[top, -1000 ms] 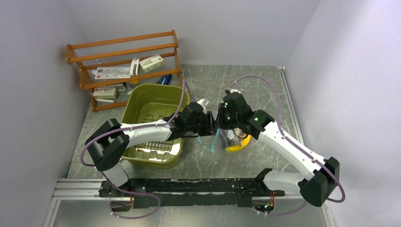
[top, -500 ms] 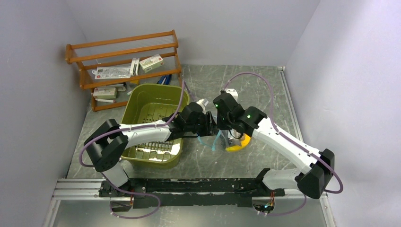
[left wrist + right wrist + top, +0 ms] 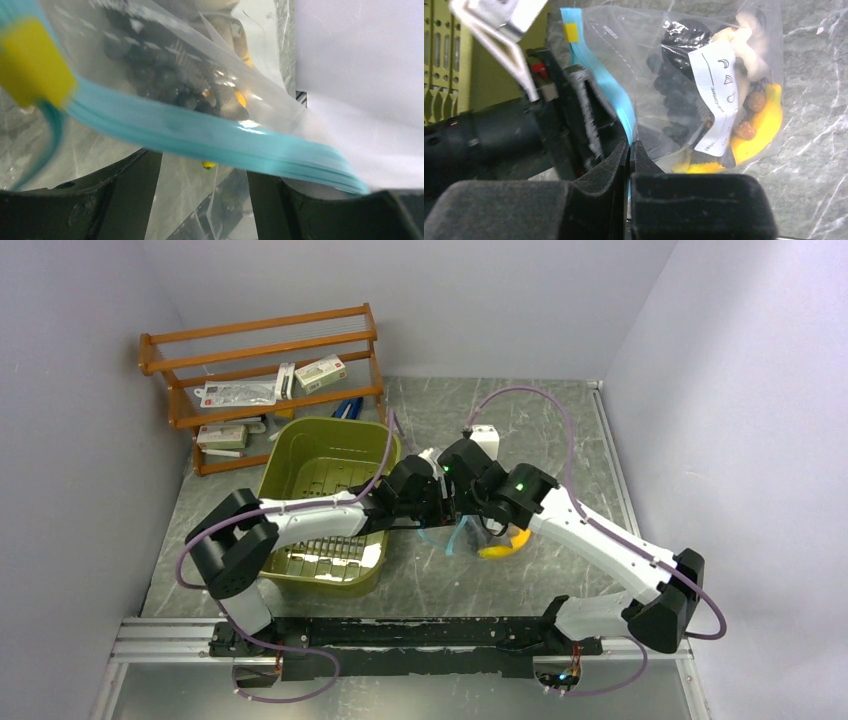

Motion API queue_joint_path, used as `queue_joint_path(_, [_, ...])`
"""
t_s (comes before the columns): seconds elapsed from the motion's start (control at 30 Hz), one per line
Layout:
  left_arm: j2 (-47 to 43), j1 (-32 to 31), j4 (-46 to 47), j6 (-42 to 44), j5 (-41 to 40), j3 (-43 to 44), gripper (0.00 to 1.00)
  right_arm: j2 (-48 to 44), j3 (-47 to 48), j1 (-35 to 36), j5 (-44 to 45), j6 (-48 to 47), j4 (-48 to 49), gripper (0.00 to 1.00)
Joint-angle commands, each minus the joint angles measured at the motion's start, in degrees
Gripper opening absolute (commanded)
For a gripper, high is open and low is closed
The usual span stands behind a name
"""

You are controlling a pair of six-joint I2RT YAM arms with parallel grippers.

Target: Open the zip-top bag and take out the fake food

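Note:
The zip-top bag (image 3: 472,537) hangs between my two grippers right of the green bin, its teal zip strip (image 3: 596,75) running across the left wrist view (image 3: 200,135). Inside show the fake food: yellow banana (image 3: 766,122), dark grapes (image 3: 674,95), a white mushroom (image 3: 749,45), a brown round piece (image 3: 746,131) and a white paper label (image 3: 719,90). My right gripper (image 3: 629,150) is shut on the zip strip, close to the left gripper (image 3: 441,508). The left gripper (image 3: 204,200) has its jaws apart, with clear bag film in the gap.
An olive green bin (image 3: 283,465) stands just left of the left gripper. A wooden rack (image 3: 260,360) with flat packets and small boxes stands at the back left. Grey walls close in the table on three sides.
My right arm has turned a little, keeping its gripper up against the left gripper at the bag's mouth. The left arm and the bag have barely moved.

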Motion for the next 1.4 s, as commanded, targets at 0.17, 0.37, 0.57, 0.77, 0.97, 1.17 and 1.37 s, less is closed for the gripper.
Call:
queue_joint_path(0.17, [6.1,-0.2,1.9,-6.5,-2.6,4.8,0.73,-6.9,-2.9,0.5,1.5,5.1,4.2,0.0])
queue_joint_path(0.37, [7.2,-0.3,3.0,-8.2,-4.6,4.9,0.7,-11.3,-5.3,0.5,0.0,7.5,8.6,0.0])
queue_joint_path(0.57, [8.1,-0.7,0.1,-3.8,-1.8,8.3,0.68,-14.5,-7.4,0.5,-1.3,8.7,10.3,0.0])
queue_joint_path(0.77, [4.1,-1.8,-0.7,-2.2,0.9,1.8,0.66,-16.1,-10.8,0.5,-0.3,10.8,9.5,0.0])
queue_joint_path(0.97, [4.4,-2.3,-9.0,1.3,-0.2,3.2,0.68,-18.6,-14.9,0.5,-1.1,13.1,12.3,0.0])
queue_joint_path(1.17, [6.8,-2.9,-7.0,0.5,-0.8,4.8,0.67,-18.7,-14.4,0.6,-2.3,12.6,11.9,0.0])
queue_joint_path(1.37, [9.9,-4.2,-7.2,-0.4,-3.5,7.2,0.64,-21.2,-15.1,0.6,-3.3,12.9,13.2,0.0])
